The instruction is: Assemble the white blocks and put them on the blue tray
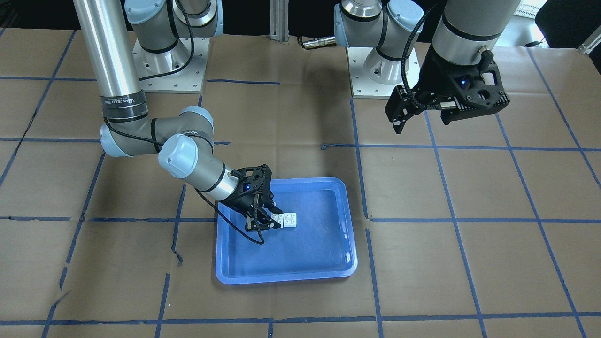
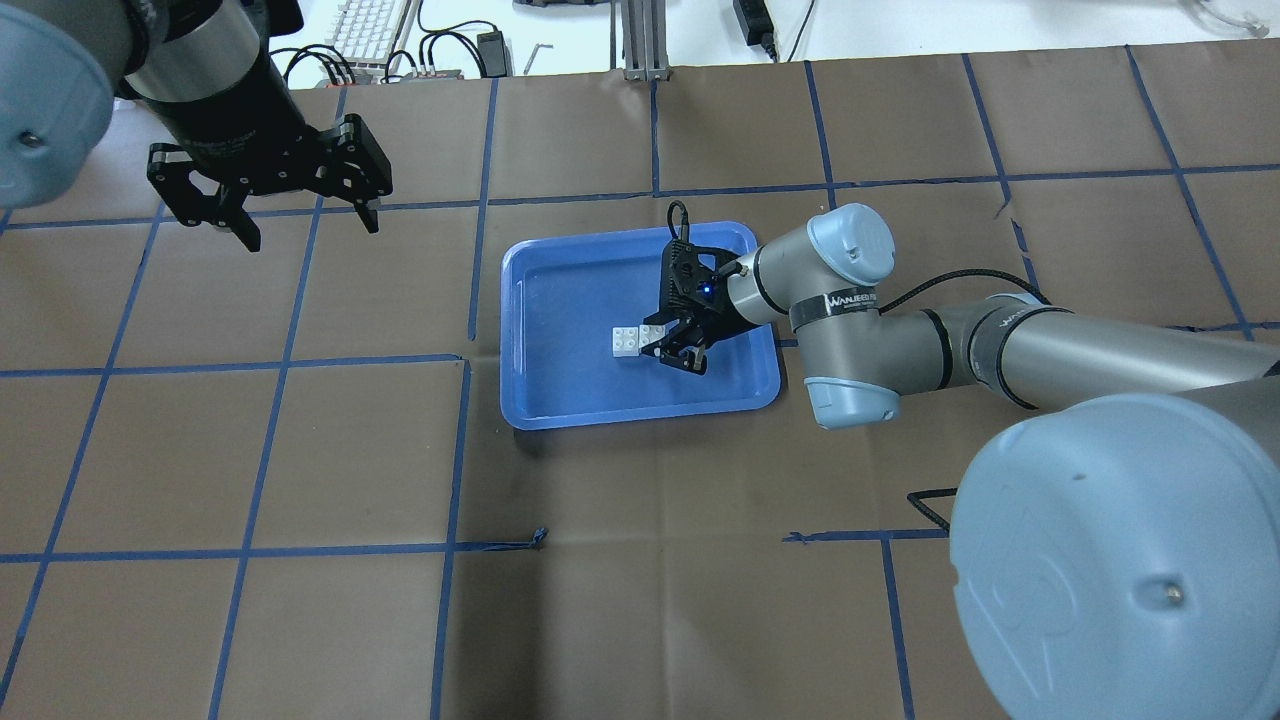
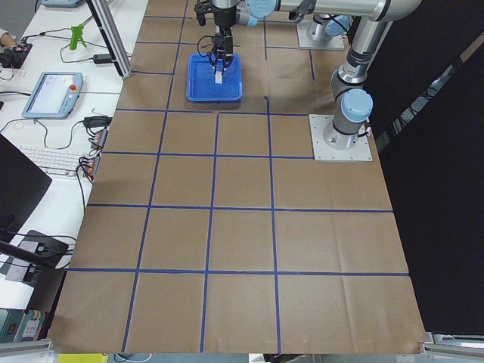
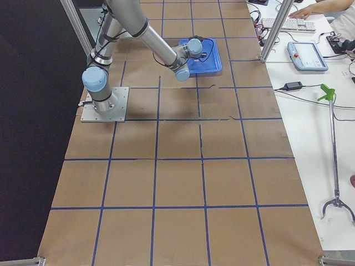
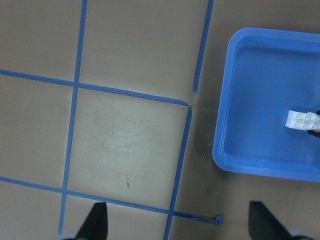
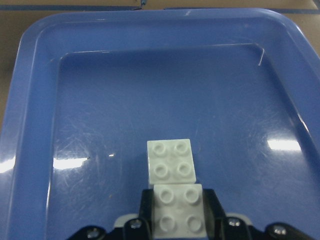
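The two white blocks (image 6: pixel 170 161) sit joined end to end inside the blue tray (image 6: pixel 40 100), near its middle. They also show in the front view (image 1: pixel 287 219) and the overhead view (image 2: pixel 630 341). My right gripper (image 6: pixel 178 220) reaches low into the tray, and its black fingers press both sides of the nearer block. It also shows in the overhead view (image 2: pixel 657 346). My left gripper (image 2: pixel 300 222) hangs open and empty high over the bare table, far from the tray. The left wrist view shows the tray (image 5: pixel 250 100) and the blocks (image 5: pixel 303 120) at its right edge.
The table is brown paper with a grid of blue tape lines. Both arm bases (image 1: pixel 169 61) stand on the robot's side of the table. A keyboard, cables and a teach pendant (image 4: pixel 308 55) lie on the white bench beyond the table edge.
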Available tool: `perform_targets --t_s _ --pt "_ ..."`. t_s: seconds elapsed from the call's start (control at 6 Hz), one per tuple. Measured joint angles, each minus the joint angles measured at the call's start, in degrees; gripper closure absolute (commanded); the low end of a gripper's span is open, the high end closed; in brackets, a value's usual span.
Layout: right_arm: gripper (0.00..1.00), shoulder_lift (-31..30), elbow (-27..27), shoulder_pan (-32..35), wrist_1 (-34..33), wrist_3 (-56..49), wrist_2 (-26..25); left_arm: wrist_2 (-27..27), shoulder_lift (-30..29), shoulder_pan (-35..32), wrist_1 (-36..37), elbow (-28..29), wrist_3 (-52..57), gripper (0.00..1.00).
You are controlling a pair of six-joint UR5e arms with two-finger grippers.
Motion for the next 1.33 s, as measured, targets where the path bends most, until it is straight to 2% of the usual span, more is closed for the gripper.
perform_targets --t_s 0.83,1.0,1.33 --pt "0.71 0.0 0.1 0.0 0.2 0.0 0.0 -0.4 0.3 0.1 0.0 0.2 -0.6 0.00" --pt "0.67 0.0 0.1 0.0 0.2 0.0 0.1 -0.4 0.3 0.1 -0.1 0.2 -0.7 0.00" --pt "0.51 0.0 0.0 0.0 0.1 0.0 0.3 -0.4 0.2 0.2 -0.3 0.1 -0.7 0.00"
